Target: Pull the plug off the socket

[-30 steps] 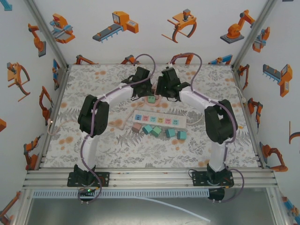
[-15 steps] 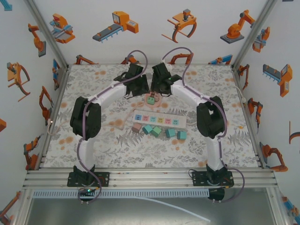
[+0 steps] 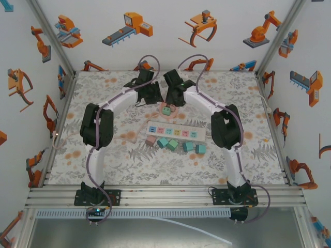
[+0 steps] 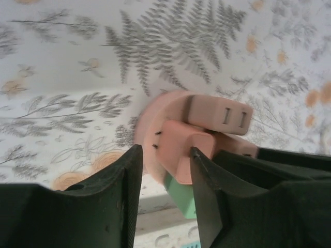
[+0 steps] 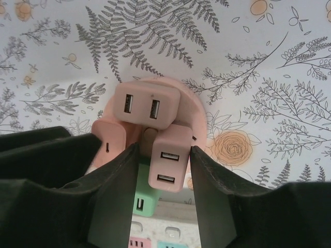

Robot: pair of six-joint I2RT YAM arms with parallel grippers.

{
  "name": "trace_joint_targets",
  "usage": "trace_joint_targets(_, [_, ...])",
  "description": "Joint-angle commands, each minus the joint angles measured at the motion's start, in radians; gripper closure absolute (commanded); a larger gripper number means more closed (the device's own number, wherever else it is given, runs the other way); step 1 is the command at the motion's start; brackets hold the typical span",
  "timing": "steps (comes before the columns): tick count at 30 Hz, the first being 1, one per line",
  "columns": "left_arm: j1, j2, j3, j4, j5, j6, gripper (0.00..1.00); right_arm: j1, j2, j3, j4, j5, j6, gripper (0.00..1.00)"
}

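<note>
We see the left tool and the right tool each straddling one block of the pink socket hub, probably one to brace and one to pull. We cannot tell if either one clamps.

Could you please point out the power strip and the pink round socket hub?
power strip [image 3: 176, 132]: top view, middle of its white face.
pink round socket hub [image 5: 193, 111]: right wrist view, bare rim on the right.

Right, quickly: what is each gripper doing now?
Left gripper: straddles a pink adapter block; grip cannot be told.
Right gripper: shut on the pink USB block.
</note>
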Motion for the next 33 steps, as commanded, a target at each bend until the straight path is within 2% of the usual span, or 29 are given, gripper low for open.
trace_joint_targets(1, [0.002,0.026,0.010,-0.041,0.056,0.041,0.61,0.015,0.043,0.074,-0.093,0.034,0.028,0.60])
trace_joint_targets(4, [-0.001,0.036,-0.001,-0.038,0.071,0.038,0.70,0.020,0.072,0.130,-0.140,0.063,0.027,0.62])
trace_joint_targets(11, [-0.012,0.045,-0.037,-0.006,0.089,0.032,0.71,0.020,0.143,0.252,-0.255,0.076,0.025,0.60])
trace_joint_targets(15, [-0.018,0.061,-0.035,-0.003,0.080,0.027,0.71,0.021,0.140,0.270,-0.276,0.083,0.030,0.71])
trace_joint_targets(17, [-0.021,0.074,-0.034,-0.002,0.068,0.022,0.71,0.023,0.150,0.301,-0.301,0.074,0.044,0.73])
trace_joint_targets(19, [-0.025,0.083,-0.037,0.006,0.064,0.015,0.71,0.031,0.168,0.317,-0.325,0.056,0.057,0.68])
trace_joint_targets(20, [-0.024,0.090,-0.040,0.009,0.059,0.012,0.71,0.036,0.179,0.316,-0.337,0.051,0.063,0.58])
trace_joint_targets(22, [-0.024,0.091,-0.047,0.012,0.044,0.010,0.71,0.041,0.190,0.310,-0.357,0.054,0.067,0.55])
trace_joint_targets(23, [-0.025,0.090,-0.055,0.012,0.033,0.011,0.71,0.041,0.193,0.301,-0.358,0.061,0.064,0.56])
trace_joint_targets(27, [-0.027,0.080,-0.074,0.025,0.028,0.015,0.72,0.041,0.180,0.284,-0.338,0.080,0.070,0.73])
trace_joint_targets(33, [-0.045,0.091,-0.077,0.021,-0.007,0.056,0.73,0.041,0.195,0.426,-0.407,0.128,0.035,0.91])
